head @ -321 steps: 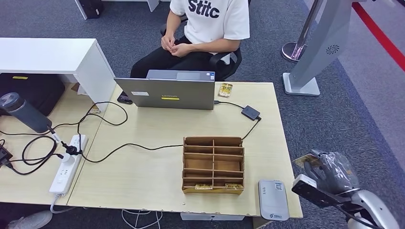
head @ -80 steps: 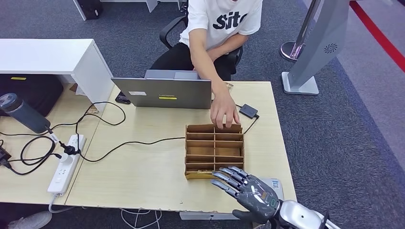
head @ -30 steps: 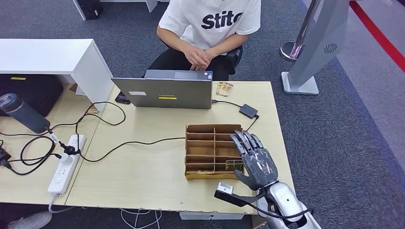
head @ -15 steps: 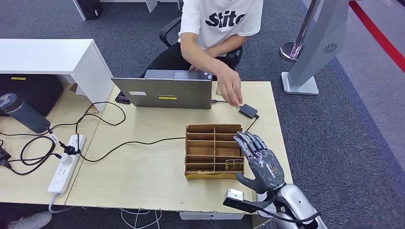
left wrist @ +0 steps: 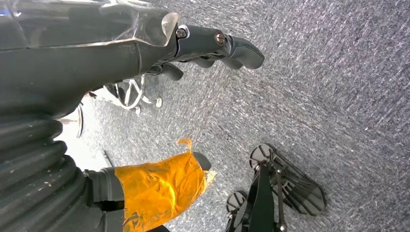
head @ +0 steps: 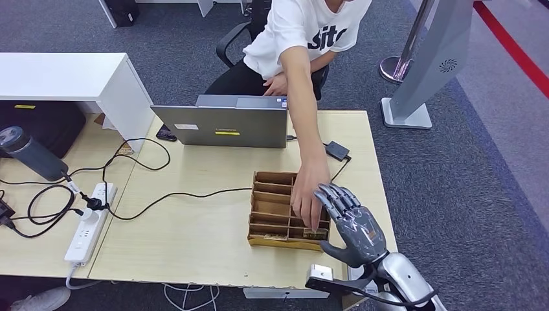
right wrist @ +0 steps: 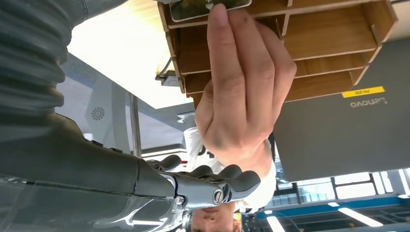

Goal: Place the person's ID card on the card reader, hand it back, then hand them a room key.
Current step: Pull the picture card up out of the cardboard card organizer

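The cardboard organiser (head: 275,207) stands on the wooden table (head: 194,240). A person in a white shirt reaches across, and their hand (head: 308,199) has its fingers in the organiser's front right compartment, touching a card (right wrist: 209,5) there. Another card (head: 276,238) lies in the front left compartment. My right hand (head: 350,223) hovers just right of the organiser, next to the person's hand, fingers spread and holding nothing. My wrist covers most of the card reader. In the left wrist view my left hand (left wrist: 159,111) hangs over the carpet with nothing between its fingers (left wrist: 220,43) and taped thumb.
A grey laptop (head: 221,127) stands at the table's far side, with a black adapter (head: 336,150) and its cable to the right. A power strip (head: 89,223), tangled cables and a dark flask (head: 29,153) lie on the left. A grey stand (head: 424,71) rises beyond the table's right edge.
The person's hand has moved from the black adapter to the organiser's front row, beside my right hand. My right hand has moved to the left. The organiser has turned slightly.
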